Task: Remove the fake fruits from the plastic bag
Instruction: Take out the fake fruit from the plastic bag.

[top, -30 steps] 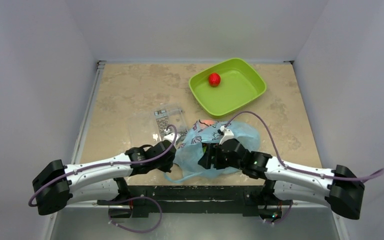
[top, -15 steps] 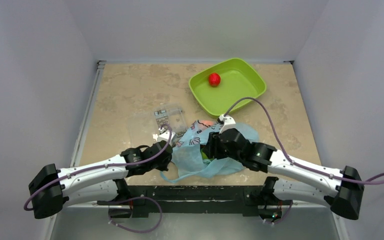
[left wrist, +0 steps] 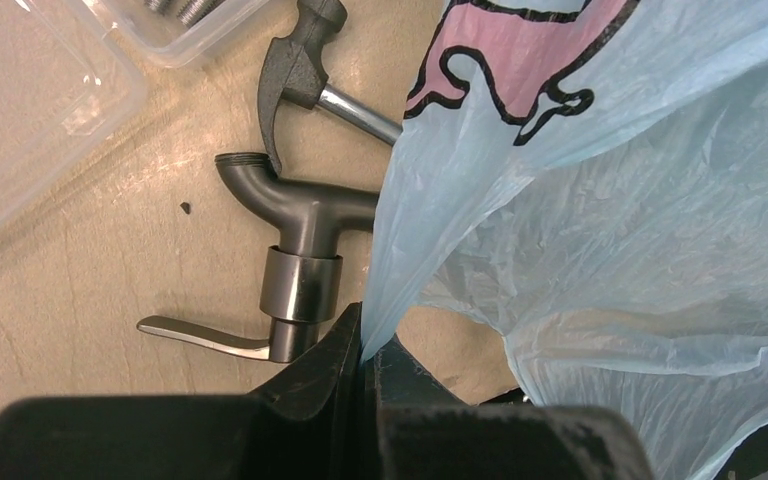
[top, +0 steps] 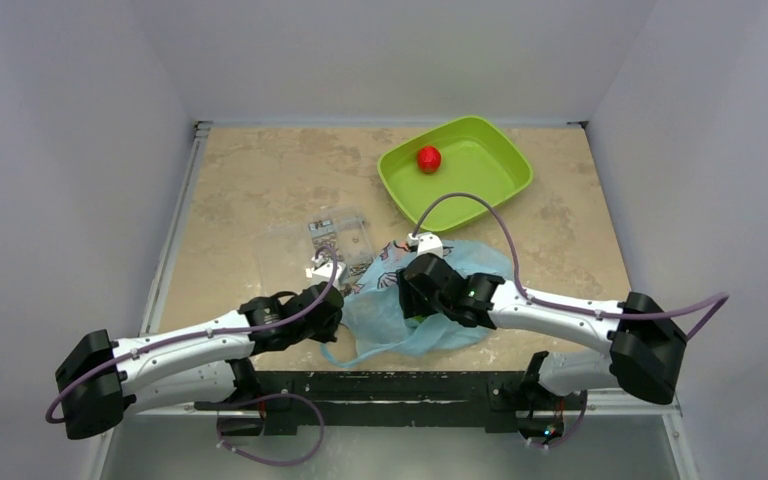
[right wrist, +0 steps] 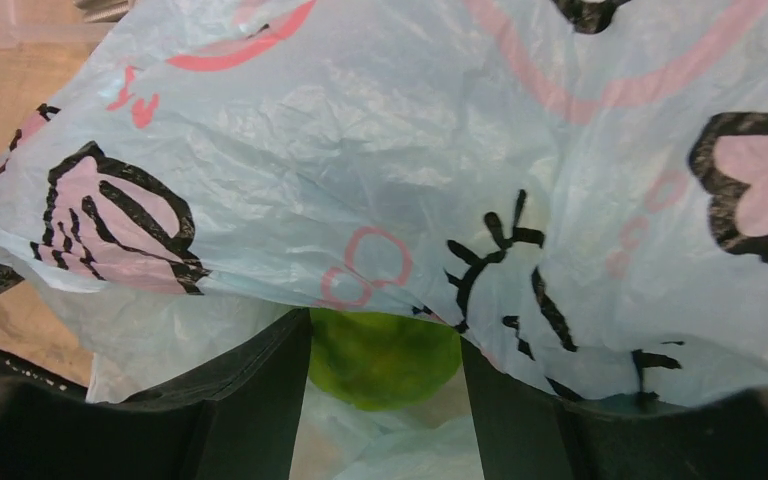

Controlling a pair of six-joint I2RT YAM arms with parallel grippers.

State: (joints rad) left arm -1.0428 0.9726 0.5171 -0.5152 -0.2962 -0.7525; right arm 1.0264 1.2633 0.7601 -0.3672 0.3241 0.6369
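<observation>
Green fruit between right claw's parted jaws

Things on the table
Green tray by the far edge; clear screw pack, hammer and grey tap near the middle.

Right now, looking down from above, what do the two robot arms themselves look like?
The left arm and the right arm match: slim white tube sections linked by chunky black joints. A thin purple cable loops along each one and ends in a small white plug near the wrist. The jaws are plain matte black, with no visible markings.
</observation>
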